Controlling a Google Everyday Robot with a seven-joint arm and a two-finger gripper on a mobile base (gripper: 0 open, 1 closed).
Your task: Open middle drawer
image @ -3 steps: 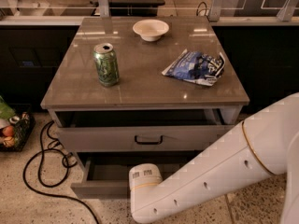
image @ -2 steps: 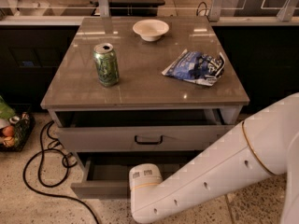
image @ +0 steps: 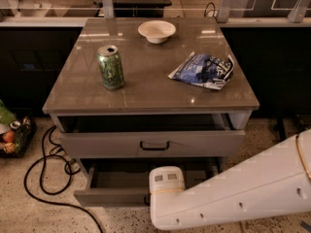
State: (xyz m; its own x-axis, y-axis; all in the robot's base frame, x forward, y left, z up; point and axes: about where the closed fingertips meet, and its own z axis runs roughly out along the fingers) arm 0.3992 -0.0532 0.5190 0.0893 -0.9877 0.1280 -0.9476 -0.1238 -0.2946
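Grey drawer cabinet, seen from above and in front. Tabletop [image: 146, 93]: glossy grey-brown, carrying a green drink can [image: 111, 68], upright, left of centre; a white bowl [image: 156, 31] near the back edge; and a crumpled blue-and-white snack bag [image: 204, 71] lying flat on the right side, well apart from the can. Top drawer [image: 97, 144]: grey flat front with a black loop handle [image: 154, 145] at its centre, drawn out a little so that a dark gap shows under the tabletop edge. Middle drawer [image: 109, 197]: directly beneath, drawn out further than the top one, its shallow grey tray showing behind a low grey front; the right part of the front is covered by the robot arm. Robot arm [image: 243, 193]: white, entering from the lower right corner and running left across the foot of the cabinet. Gripper [image: 156, 192]: at the arm's left end, low down at the centre of the middle drawer's front, mostly masked by the boxy white wrist housing; the jaws are closed; whether they hold anything thin cannot be told. A small dark piece shows at the drawer front just beside the housing; handle or gripper part, not distinguishable. Floor [image: 19, 212]: speckled, with a black cable [image: 36, 178] looping left of the cabinet and a dark basket [image: 19, 139] of mixed items at the left edge.
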